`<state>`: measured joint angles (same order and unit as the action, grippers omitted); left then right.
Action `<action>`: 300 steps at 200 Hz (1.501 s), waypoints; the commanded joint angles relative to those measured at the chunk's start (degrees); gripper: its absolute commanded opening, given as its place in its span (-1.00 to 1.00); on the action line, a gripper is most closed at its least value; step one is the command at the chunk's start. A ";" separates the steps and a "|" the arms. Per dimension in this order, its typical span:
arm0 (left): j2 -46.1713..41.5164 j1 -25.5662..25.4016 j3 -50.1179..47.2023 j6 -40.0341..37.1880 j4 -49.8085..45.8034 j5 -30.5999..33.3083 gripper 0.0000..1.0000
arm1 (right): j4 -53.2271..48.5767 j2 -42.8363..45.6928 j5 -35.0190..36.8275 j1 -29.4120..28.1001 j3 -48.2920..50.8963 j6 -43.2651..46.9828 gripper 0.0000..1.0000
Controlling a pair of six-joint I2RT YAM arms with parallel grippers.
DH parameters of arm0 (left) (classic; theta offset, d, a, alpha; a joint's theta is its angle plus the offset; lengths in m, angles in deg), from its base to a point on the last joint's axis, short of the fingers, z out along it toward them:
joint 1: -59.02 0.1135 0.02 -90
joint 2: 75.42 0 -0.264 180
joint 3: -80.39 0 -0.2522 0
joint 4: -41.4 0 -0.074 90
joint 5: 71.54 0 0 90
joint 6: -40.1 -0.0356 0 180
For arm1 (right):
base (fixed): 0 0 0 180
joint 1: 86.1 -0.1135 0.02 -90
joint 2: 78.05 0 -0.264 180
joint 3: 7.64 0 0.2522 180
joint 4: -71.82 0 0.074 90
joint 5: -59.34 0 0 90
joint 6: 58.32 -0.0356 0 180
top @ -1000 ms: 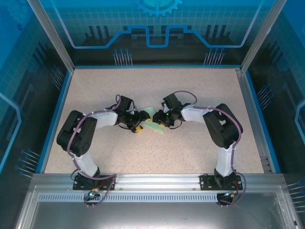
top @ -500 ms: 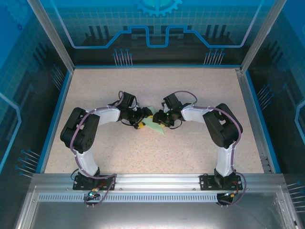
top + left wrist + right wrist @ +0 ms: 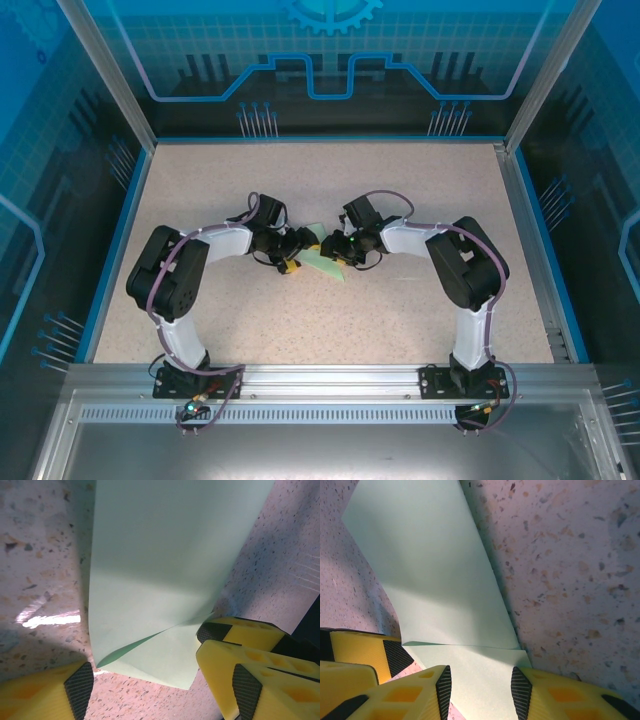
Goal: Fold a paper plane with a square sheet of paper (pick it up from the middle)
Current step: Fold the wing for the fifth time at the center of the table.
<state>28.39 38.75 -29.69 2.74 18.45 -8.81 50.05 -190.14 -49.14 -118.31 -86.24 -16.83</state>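
The square sheet of paper point(image 3: 328, 268), pale mint green and partly folded, lies at the table's middle between both grippers. In the left wrist view the paper point(image 3: 165, 555) has a raised upper flap over a flat lower layer. Its near corner sits between the fingers of my open left gripper point(image 3: 160, 695), untouched by either pad. The right gripper's yellow finger point(image 3: 235, 632) stands at the paper's right edge. My right gripper point(image 3: 481, 690) is open, its tips straddling the flat folded strip of paper point(image 3: 430, 570) just before a crease. From above, the left gripper point(image 3: 296, 250) and right gripper point(image 3: 333, 246) nearly meet.
The speckled beige table point(image 3: 400, 180) is bordered by a blue rim point(image 3: 120, 240) and clear enclosure walls. An aluminium rail point(image 3: 330, 380) with both arm bases runs along the near edge. Open floor lies all round the paper.
The left arm has moved only slightly. The right arm and the paper have stayed put.
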 commanded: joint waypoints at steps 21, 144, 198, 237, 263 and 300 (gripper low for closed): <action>0.40 -0.65 1.80 -0.96 -1.27 -1.51 0.26 | -3.23 -4.63 2.31 0.31 1.72 -0.26 -0.17; 1.66 -0.65 2.10 -2.64 -1.56 -2.21 -0.54 | 3.31 1.98 1.74 0.57 3.41 9.75 -0.01; 0.49 -0.65 2.80 -3.05 -3.74 -1.55 -0.82 | 7.10 8.38 8.86 0.74 7.06 16.62 0.21; -1.34 -0.65 3.38 -3.59 -6.95 -1.34 -0.83 | 12.61 15.00 12.86 -0.62 12.69 25.12 0.41; -2.00 -0.65 3.68 -3.69 -8.47 -1.53 -0.83 | 19.31 18.39 18.77 -5.35 18.42 36.90 0.43; -2.04 -0.60 4.49 -3.50 -9.54 -1.99 -0.83 | 26.14 18.97 25.58 -12.07 21.70 49.12 0.39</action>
<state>28.04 38.49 -27.04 0.53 11.82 -9.68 70.15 -170.99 -28.66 -128.34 -65.15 21.07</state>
